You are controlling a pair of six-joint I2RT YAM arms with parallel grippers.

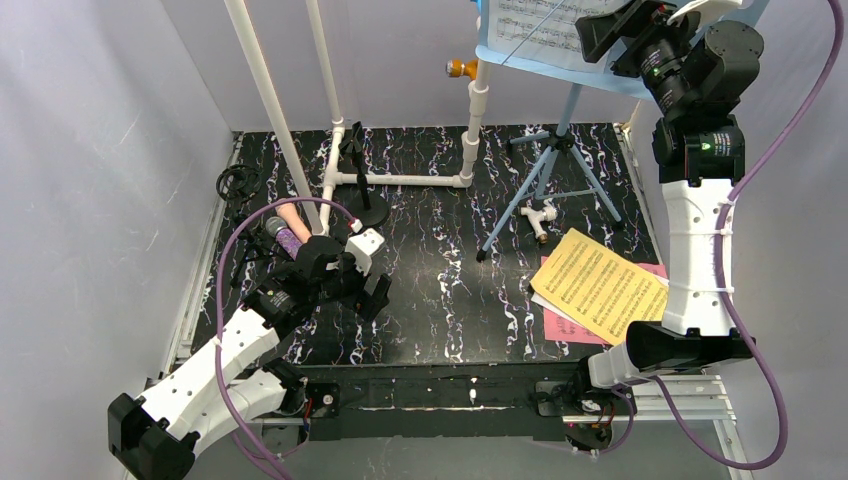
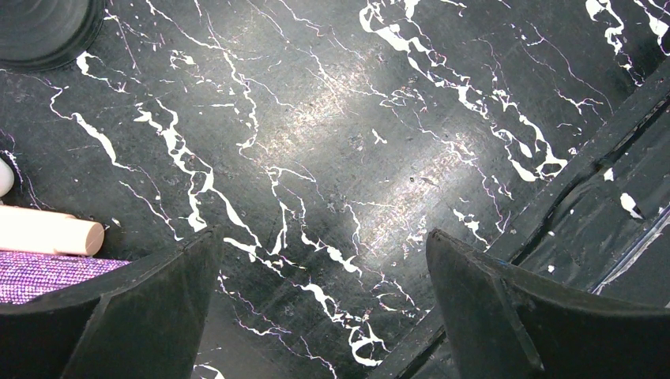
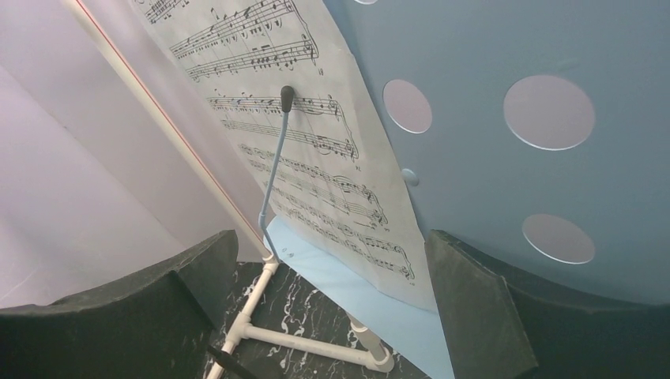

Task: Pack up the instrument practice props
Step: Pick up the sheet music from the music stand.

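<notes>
From above, the left claw (image 1: 372,290) hung low over the black marbled counter (image 1: 450,290), just right of the pink microphone (image 1: 285,215) and purple microphone (image 1: 291,241). Loose pages (image 1: 600,285) lay near right.

The left wrist showed wide, empty jaws.

The right wrist showed the right claw (image 3: 332,245) spread wide, holding nothing, facing the blue music rack (image 3: 506,181) and its sheet (image 3: 308,158) of printed staves.

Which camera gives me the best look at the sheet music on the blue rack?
Right wrist: the sheet is seen close up, leaning on the rack, with its staves clear. The top view catches only part of the sheet at the frame's upper edge. The left wrist shows none of it.
</notes>
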